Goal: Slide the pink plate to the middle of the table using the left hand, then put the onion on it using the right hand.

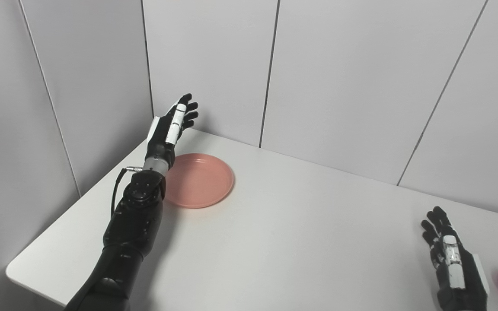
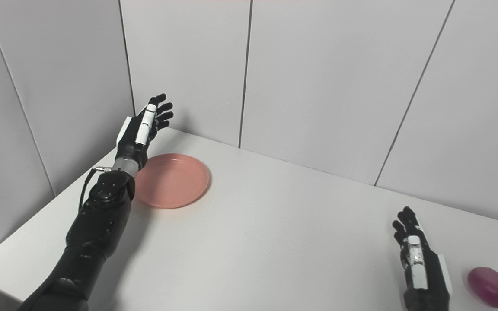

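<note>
A round pink plate (image 1: 199, 179) lies empty on the white table (image 1: 283, 224) near its far left corner. My left hand (image 1: 173, 125) hangs in the air just behind the plate's left rim, open, fingers pointing toward the wall, touching nothing. A purple onion (image 2: 490, 286) rests on the table at the near right. Just left of it, with a small gap, my right hand (image 2: 417, 263) rests low over the table, open and holding nothing.
Grey wall panels close off the back and the left side, meeting in a corner right behind the left hand. The table's rounded front-left corner (image 1: 13, 274) lies near my left forearm. White tabletop stretches between the plate and the right hand.
</note>
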